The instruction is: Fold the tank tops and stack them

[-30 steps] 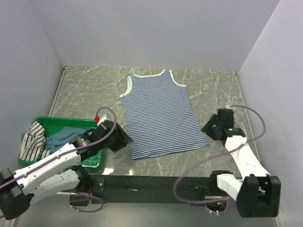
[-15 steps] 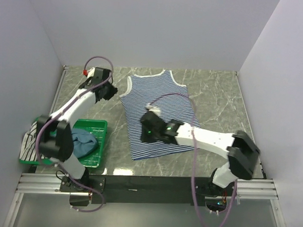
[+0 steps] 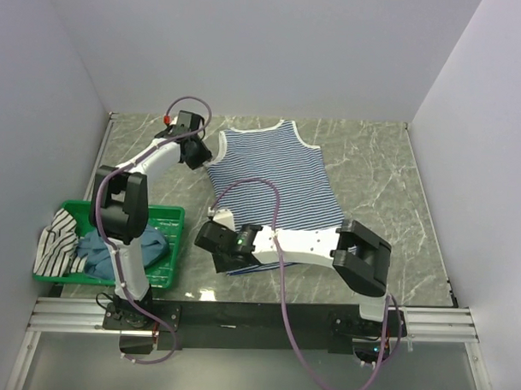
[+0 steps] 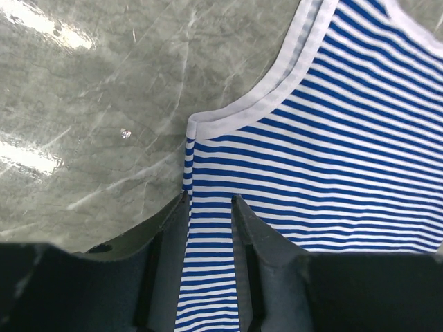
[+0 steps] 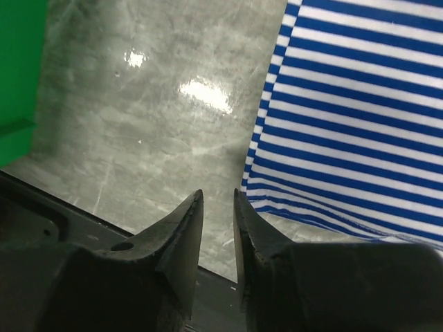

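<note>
Lying flat on the table [image 3: 373, 165], the striped top [image 3: 273, 191] runs its long axis from about 12 o'clock at the neck to 5 o'clock at the hem in the overhead view, and both arms are at its 9 o'clock side. The left claw [image 4: 210, 200] sits at the far end of that side, just under the armhole. Its jaws stand apart and straddle the side edge, so a narrow strip of cloth lies flat between them, not bunched. I judge it released rather than pinching (a small closing would take the edge). The right claw [image 5: 217, 197] is at the near-left hem corner but off the cloth. In its own camera the hem edge lies just beside it toward 3 o'clock, and only bare table shows through the thin gap between its jaws, which grasp nothing. The coming move probably turns on that small offset. The right claw would need to shift that way onto the corner before both can lift this side and carry it across the long axis toward 3 o'clock for a lengthwise fold. The teal top [image 3: 100, 241] and the other striped top [image 3: 58, 235] sit bunched in the basket [image 3: 161, 215] at 8 o'clock, side by side and touching.
</note>
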You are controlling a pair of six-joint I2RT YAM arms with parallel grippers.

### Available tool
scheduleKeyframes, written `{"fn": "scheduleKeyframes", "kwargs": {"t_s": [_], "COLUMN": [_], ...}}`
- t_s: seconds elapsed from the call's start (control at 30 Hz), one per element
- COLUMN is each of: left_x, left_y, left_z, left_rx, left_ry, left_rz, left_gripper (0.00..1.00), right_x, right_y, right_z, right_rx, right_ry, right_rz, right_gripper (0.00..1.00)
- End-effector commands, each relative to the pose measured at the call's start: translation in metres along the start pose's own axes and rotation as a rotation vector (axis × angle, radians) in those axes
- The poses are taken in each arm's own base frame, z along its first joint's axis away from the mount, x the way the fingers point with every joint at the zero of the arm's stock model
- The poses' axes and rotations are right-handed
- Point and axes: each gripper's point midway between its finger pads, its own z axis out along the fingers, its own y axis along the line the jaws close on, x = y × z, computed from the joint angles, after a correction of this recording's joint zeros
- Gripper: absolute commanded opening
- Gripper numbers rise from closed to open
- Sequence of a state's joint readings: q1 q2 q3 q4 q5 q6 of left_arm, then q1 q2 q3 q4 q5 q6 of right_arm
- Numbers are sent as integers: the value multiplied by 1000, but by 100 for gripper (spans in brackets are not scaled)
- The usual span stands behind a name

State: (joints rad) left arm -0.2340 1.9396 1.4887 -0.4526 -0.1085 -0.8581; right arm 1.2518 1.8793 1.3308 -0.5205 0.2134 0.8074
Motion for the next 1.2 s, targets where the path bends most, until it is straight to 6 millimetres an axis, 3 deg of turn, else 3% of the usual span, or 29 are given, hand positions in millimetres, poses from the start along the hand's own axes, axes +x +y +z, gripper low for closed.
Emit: {"fn": "scheduleKeyframes", "kwargs": {"t_s": [0.0,0.27,0.63,0.73,0.87,0.97,1.03,1.17], "left_x": [-3,10,10,11,14,16,17,21], "left_y": [-7,-2,-6,-5,-3,-2,0,7], "left_z": [2,12,8,7,7,6,6,10], "left_rx": [34,49,80,81,86,87,80,55], "left_ry": [-1,21,17,18,25,27,24,33], "left_rz": [30,21,21,20,13,8,8,0], "left_gripper": [36,38,38,38,38,38,43,43], "right_x": [-7,9,9,9,11,9,-1,-10], "right_y": [4,1,-11,-11,-14,-16,-8,-2], "right_z": [-4,3,17,18,16,2,-13,-24], "right_rx": [41,88,170,171,173,143,70,-9], "right_ry": [-42,-29,-47,-46,-38,-45,-66,-58], "right_rz": [-6,-19,-39,-45,-51,-44,-29,-12], "right_gripper": [32,36,36,30,2,0,0,0]}}
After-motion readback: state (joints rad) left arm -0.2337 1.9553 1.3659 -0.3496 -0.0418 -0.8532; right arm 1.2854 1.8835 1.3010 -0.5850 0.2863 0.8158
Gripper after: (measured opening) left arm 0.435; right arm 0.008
